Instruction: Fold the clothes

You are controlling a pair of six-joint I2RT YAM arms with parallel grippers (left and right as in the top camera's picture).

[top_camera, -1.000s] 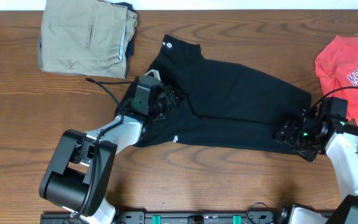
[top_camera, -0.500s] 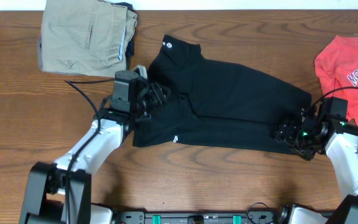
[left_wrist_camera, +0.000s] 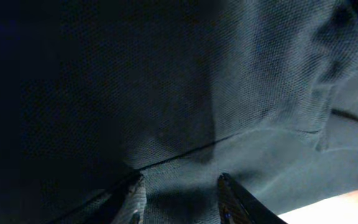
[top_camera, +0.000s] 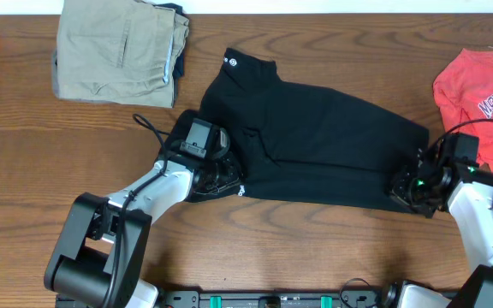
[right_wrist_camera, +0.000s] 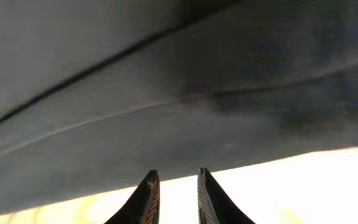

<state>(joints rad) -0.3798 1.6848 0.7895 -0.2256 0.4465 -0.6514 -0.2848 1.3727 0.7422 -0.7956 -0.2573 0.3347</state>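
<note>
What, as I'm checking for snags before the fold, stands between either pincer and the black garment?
Nothing visible does. The left pincer sits at the lower-left corner of the black garment, the right pincer at its lower-right corner, with fabric directly ahead of both. The khaki trousers and red shirt lie off to the sides.

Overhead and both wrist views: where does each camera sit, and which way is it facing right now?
Overhead: fixed above the table, looking straight down on the black garment, folded khaki trousers and red shirt; both arms show.
Left wrist: on the left arm, close against black fabric; fingertips of the left gripper show, apart.
Right wrist: on the right arm, facing the garment's edge over bright table; fingertips of the right gripper show, slightly apart.
Shared: all three see the black garment.
</note>
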